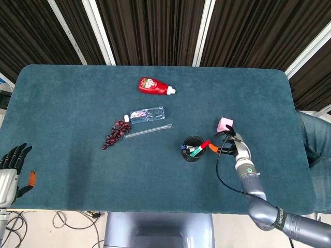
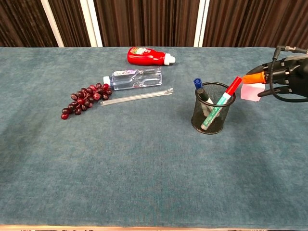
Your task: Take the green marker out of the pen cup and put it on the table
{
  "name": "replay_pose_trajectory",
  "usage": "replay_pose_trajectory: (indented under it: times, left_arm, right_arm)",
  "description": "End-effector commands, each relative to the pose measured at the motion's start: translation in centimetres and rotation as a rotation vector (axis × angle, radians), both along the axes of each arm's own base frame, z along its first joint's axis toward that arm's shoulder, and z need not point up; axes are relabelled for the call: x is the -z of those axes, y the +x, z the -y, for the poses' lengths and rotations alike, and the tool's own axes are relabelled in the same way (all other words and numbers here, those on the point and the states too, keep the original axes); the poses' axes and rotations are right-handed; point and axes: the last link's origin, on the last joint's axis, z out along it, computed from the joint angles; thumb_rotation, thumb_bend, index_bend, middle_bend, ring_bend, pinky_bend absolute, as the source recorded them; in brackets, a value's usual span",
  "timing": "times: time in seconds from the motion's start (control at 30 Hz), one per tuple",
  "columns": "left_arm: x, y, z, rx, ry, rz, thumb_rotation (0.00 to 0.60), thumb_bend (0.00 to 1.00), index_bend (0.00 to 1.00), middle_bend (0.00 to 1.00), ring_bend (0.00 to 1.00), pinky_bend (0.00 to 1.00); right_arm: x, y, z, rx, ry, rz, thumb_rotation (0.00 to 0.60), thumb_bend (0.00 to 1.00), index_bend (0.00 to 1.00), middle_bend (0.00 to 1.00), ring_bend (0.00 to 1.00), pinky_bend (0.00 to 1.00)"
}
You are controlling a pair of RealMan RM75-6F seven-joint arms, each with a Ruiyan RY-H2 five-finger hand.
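Observation:
A black mesh pen cup stands right of the table's middle. In it leans the green marker, its red cap tilted up to the right, beside a blue-capped pen and a black one. My right hand hovers just right of the cup with its fingers apart and nothing in them. Its orange-tipped finger points at the red cap, a small gap away. My left hand rests at the table's near left edge, fingers spread and empty; the chest view does not show it.
A pink block lies just behind my right hand. Left of the cup lie a clear rod, a small water bottle and dark grapes. A red bottle lies further back.

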Motion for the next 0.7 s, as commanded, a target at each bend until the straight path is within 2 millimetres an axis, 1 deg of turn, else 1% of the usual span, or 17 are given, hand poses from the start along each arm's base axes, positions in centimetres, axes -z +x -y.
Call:
replay_pose_trajectory:
  times: [0.03, 0.23, 0.37, 0.47, 0.7]
  left_arm:
    - [0.0, 0.0, 0.0, 0.001, -0.001, -0.001, 0.6, 0.53, 0.09, 0.03, 0.02, 0.1]
    - [0.0, 0.0, 0.0, -0.001, 0.0, 0.0, 0.6, 0.53, 0.09, 0.03, 0.02, 0.1]
    - [0.0, 0.0, 0.0, -0.001, 0.0, 0.0, 0.6, 0.53, 0.09, 0.03, 0.02, 0.1]
    - [0.0, 0.0, 0.0, -0.001, 0.0, 0.001, 0.6, 0.53, 0.09, 0.03, 0.02, 0.1]
    - [0.0, 0.0, 0.0, 0.0, -0.001, 0.001, 0.6, 0.53, 0.09, 0.03, 0.02, 0.1]
  right_arm:
    - [0.2, 0.4, 0.0, 0.0, 0.005, 0.002, 0.6, 0.29, 0.51, 0.0, 0.05, 0.2]
    - [0.8, 0.7, 0.1, 0.008, 0.016, 0.001, 0.6, 0.3, 0.54, 0.0, 0.05, 0.2]
    - [1.0, 0.7, 0.2, 0.009, 0.017, -0.004, 0.6, 0.36, 0.55, 0.0, 0.05, 0.2]
    - [1.0, 0.5, 0.2, 0.012, 0.018, -0.006, 0.6, 0.39, 0.56, 0.0, 0.05, 0.2]
    - [1.3, 0.4, 0.1, 0.011, 0.026, 0.001, 0.6, 0.4, 0.56, 0.0, 0.05, 0.2]
